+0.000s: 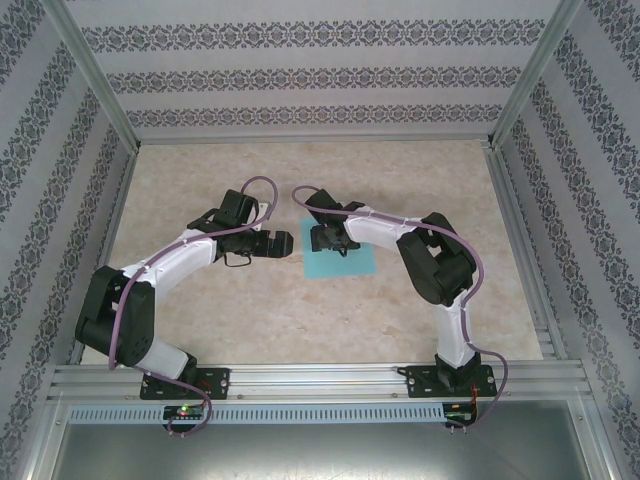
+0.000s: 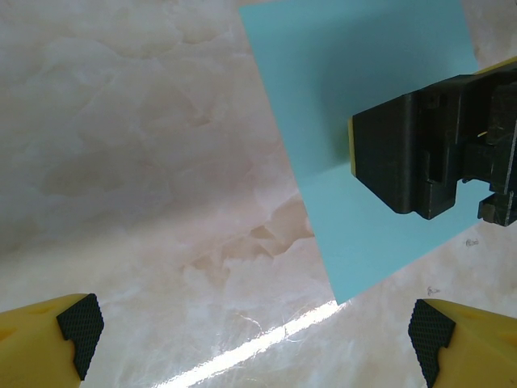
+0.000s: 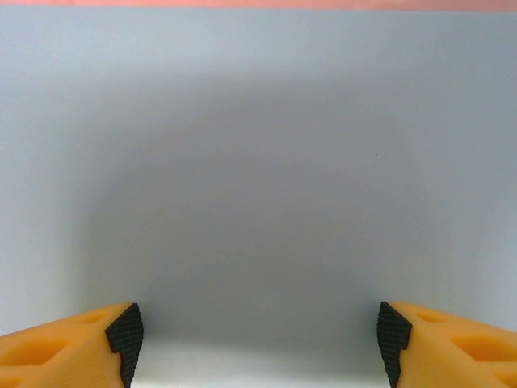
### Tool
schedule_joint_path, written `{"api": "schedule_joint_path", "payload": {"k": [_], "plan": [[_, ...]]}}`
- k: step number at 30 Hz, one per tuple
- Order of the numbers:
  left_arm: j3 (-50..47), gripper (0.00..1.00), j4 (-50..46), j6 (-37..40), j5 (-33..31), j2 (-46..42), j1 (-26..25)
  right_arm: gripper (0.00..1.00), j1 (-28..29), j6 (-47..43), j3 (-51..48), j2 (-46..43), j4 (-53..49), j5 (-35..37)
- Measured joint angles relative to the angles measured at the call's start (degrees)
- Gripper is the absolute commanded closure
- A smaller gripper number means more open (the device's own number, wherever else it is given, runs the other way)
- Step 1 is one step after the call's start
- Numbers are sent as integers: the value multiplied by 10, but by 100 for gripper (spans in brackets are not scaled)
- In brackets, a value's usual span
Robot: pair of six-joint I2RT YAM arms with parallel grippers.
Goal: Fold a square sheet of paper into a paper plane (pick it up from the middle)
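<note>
The square sheet of paper (image 1: pixel 352 265) lies flat on the marble table (image 1: pixel 400 190), teal-blue and unfolded. My right gripper (image 1: pixel 323 243) points down over the sheet's left part, close above it. In the right wrist view the sheet (image 3: pixel 258 162) spreads under my right gripper (image 3: pixel 260 343), whose jaws stand apart with nothing between the pads (image 3: pixel 125 338). My left gripper (image 1: pixel 286 243) hovers just left of the sheet, wide open. In the left wrist view the sheet (image 2: pixel 355 97) lies ahead to the right of my left gripper (image 2: pixel 254 335), which is over bare table. The right gripper's black body (image 2: pixel 420 153) sits over the sheet.
Patterned walls (image 1: pixel 320 70) and aluminium frame rails (image 1: pixel 520 230) enclose the table on three sides. Bare marble (image 2: pixel 145 162) stretches left of the sheet and towards the back. Both arm bases are bolted to the near rail (image 1: pixel 320 380).
</note>
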Motion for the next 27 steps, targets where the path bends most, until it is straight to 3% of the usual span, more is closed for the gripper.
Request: {"api": "schedule_joint_path", "payload": {"k": [16,27], "plan": [[-5,0,0,-2,11,9,0,34,-5,-7,-26,-10,37,-2],[-5,0,0,-2,12,10,0,56,-8,-18,-35,-21,40,-7]]}}
